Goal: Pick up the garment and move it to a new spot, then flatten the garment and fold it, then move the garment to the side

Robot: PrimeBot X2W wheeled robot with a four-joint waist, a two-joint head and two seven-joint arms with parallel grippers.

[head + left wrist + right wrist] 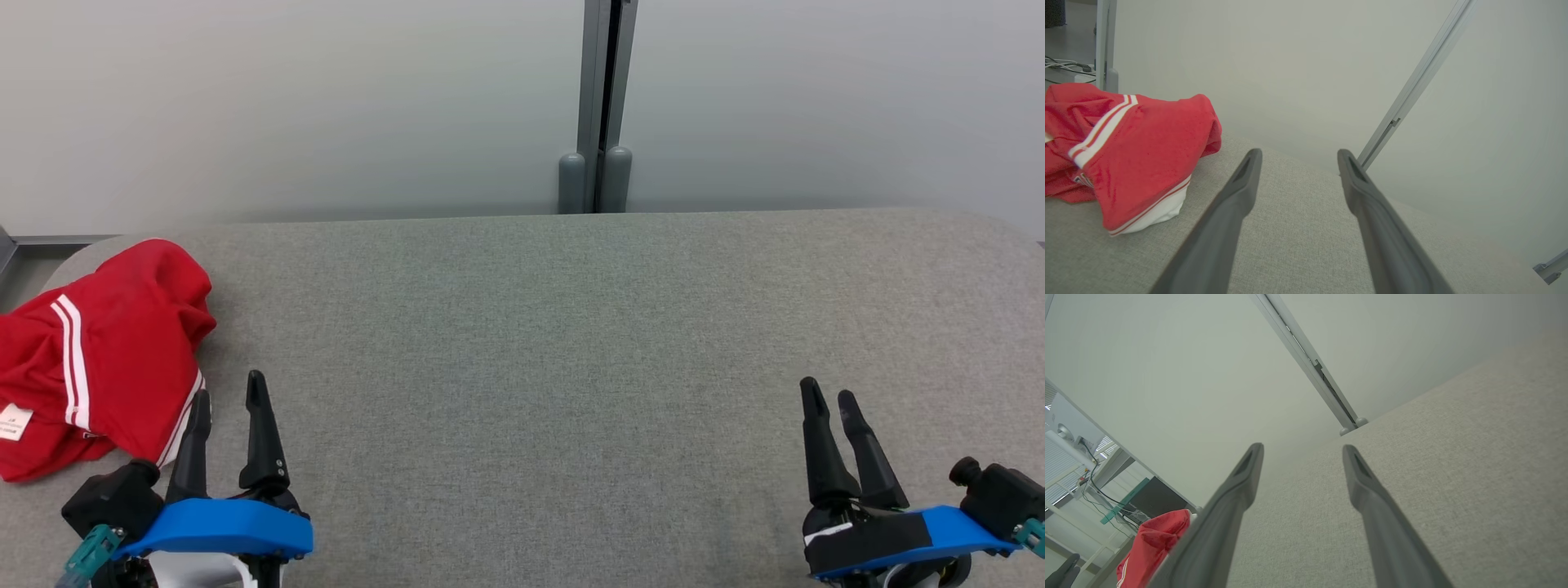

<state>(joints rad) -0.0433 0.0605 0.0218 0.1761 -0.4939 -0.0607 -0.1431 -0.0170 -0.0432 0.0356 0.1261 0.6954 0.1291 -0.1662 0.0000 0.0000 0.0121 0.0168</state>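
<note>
- We see the red garment (106, 351) crumpled at the grey worktop's (531, 327) far left edge.
- Our left claw (229, 387) is released, just beside it.
- Our right claw (826, 389) is released, well apart.

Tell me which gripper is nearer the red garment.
Left. The left gripper sits just right of the red garment, jaws open, not holding it. The right gripper is far across the grey surface, near its opposite end.
</note>
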